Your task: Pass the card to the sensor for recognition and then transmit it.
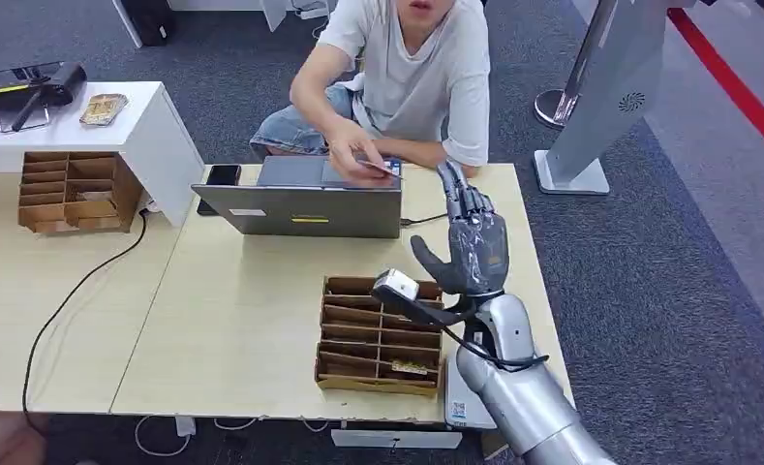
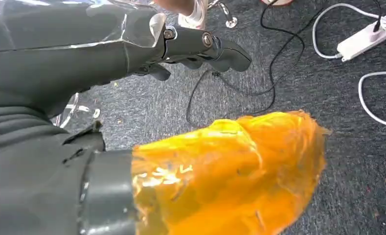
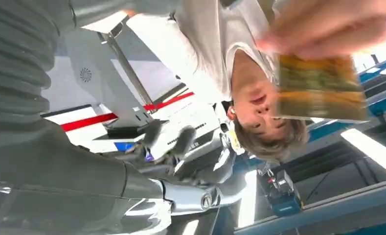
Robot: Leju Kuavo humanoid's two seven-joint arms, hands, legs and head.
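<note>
Head view shows a pale wooden table (image 1: 232, 320) on dark grey carpet, bearing a grey laptop (image 1: 300, 208) and a cardboard divider tray (image 1: 378, 334). A seated person's hand (image 1: 351, 153) holds the card (image 1: 378, 167) over the laptop. Right hand (image 1: 473, 237) is raised, fingers spread, holding nothing, just beside the card. Left hand (image 2: 147, 44) hangs over carpet with fingers curled, holding nothing.

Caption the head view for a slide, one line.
Right hand raised open over the table as a seated person's hand holds the card above the laptop.
</note>
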